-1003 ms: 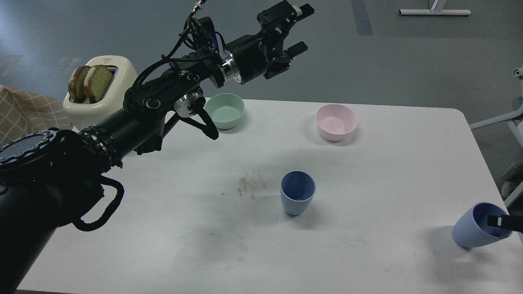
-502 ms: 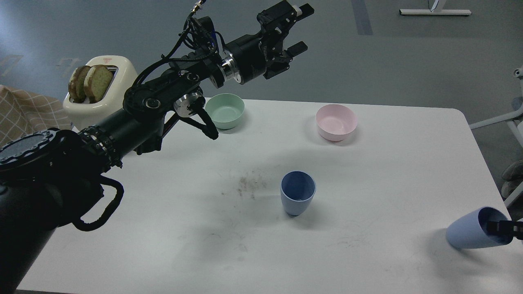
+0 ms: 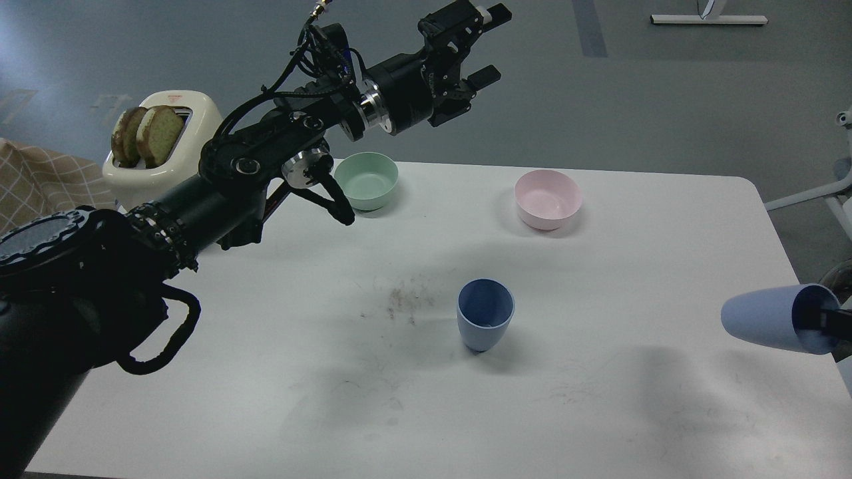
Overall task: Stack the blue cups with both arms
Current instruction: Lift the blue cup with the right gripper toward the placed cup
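The left arm (image 3: pixel 219 193), black and jointed with looped black cables and a silver wrist ring, comes in from the near left and reaches up toward the far middle. Its two-finger black left hand (image 3: pixel 484 45) is raised well above the desk, pointing far and to the right, with the two fingers clearly spread and nothing between them.

Of the right arm only a dark tip of the right hand (image 3: pixel 831 320) shows at the right edge, partly cut off. It sits at the mouth of a pale blue tapered plastic cup (image 3: pixel 765 322), which hangs tipped on its side, base pointing left.
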Controlling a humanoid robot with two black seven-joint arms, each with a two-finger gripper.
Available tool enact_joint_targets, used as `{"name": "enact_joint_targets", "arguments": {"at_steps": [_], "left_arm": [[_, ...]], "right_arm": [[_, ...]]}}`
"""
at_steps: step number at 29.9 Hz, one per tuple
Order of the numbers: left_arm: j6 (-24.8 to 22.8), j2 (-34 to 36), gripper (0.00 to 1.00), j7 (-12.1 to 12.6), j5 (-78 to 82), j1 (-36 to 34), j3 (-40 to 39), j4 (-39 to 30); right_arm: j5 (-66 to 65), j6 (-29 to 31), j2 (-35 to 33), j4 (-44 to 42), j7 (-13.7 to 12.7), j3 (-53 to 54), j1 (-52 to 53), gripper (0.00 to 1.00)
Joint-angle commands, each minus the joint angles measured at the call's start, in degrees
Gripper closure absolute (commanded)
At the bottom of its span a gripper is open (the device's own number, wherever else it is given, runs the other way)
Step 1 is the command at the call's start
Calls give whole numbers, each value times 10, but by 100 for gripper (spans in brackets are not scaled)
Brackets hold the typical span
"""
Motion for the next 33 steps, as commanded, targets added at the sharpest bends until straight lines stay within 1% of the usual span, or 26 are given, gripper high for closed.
{"name": "enact_joint_targets", "arguments": {"at_steps": [1, 3, 6, 12, 17, 22, 23, 26, 29, 30, 33], "left_arm": [[1, -4, 5, 3, 0, -2, 1, 1], [1, -5, 5, 3, 0, -3, 1, 2], [2, -4, 5, 3, 0, -4, 2, 5], [1, -5, 5, 3, 0, -10, 5, 30], [1, -2, 5, 3, 0, -12, 7, 44], [1, 7, 5, 3, 0, -13, 8, 45], [1, 7, 5, 3, 0, -13, 8, 45], [1, 11, 5, 4, 0, -14, 8, 45], [1, 16, 5, 4, 0, -14, 8, 46], [1, 20, 5, 4, 0, -15, 8, 46], [1, 24, 5, 4, 1, -17, 8, 46]], "right_arm": [[-5, 23, 17, -2, -1, 0, 49, 100], [-8, 40, 32, -6, -1, 0, 78, 100], [-9, 49, 57, -20, -2, 0, 102, 100], [-9, 76, 117, -55, -2, -1, 150, 100], [-10, 76, 153, -59, -3, -3, 192, 100], [-17, 76, 218, -85, -6, -10, 234, 100], [-17, 76, 218, -85, -6, -10, 234, 100], [-16, 76, 264, -99, -6, -53, 278, 100], [-13, 76, 310, -109, -5, -119, 337, 100], [-12, 76, 337, -110, -4, -156, 370, 100], [-10, 76, 391, -107, -2, -229, 429, 100]]}}
